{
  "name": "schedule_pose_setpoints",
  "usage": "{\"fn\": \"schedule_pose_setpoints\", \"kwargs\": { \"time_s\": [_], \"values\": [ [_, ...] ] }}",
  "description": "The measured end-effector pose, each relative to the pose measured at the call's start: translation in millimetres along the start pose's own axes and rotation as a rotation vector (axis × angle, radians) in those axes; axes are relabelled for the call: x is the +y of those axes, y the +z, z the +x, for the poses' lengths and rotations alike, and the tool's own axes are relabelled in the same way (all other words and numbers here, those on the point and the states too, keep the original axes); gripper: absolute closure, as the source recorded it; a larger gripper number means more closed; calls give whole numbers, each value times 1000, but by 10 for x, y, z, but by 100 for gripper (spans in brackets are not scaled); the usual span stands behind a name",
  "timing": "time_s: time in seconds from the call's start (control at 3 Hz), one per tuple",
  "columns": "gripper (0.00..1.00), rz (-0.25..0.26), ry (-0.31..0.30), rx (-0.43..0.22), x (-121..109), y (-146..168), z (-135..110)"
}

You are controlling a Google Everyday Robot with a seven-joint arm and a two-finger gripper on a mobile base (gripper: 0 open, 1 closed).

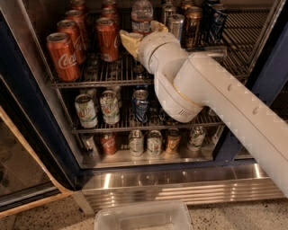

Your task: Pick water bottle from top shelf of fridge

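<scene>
The fridge (180, 185), dark-framed with a shiny ribbed steel base, stands open. The smooth white arm (216, 94) reaches up and in from the lower right. On the wire-barred top shelf (101, 76), red cans (63, 56) with Coca-Cola script stand left of the gripper (140, 31). Its tan fingers (128, 41) are spread, and the clear ribbed water bottle (142, 12) stands just behind them; contact is unclear.

Warm, dim light inside the cooler. Glare streaks the steel base panel (180, 179). The pale gripper (140, 32) at the top shelf (90, 83) is brightest, and the lower shelves (112, 129) sink into shadow.
</scene>
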State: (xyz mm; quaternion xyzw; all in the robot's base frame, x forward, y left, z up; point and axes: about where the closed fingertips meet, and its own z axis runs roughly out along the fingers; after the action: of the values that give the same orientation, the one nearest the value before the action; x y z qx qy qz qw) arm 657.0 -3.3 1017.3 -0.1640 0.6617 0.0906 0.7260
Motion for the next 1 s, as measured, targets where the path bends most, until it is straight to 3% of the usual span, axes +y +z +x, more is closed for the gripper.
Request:
{"fn": "schedule_pose_setpoints", "kwargs": {
  "time_s": [1.0],
  "values": [
    [35,-3,-29,22,-22,191,46]
  ]
}}
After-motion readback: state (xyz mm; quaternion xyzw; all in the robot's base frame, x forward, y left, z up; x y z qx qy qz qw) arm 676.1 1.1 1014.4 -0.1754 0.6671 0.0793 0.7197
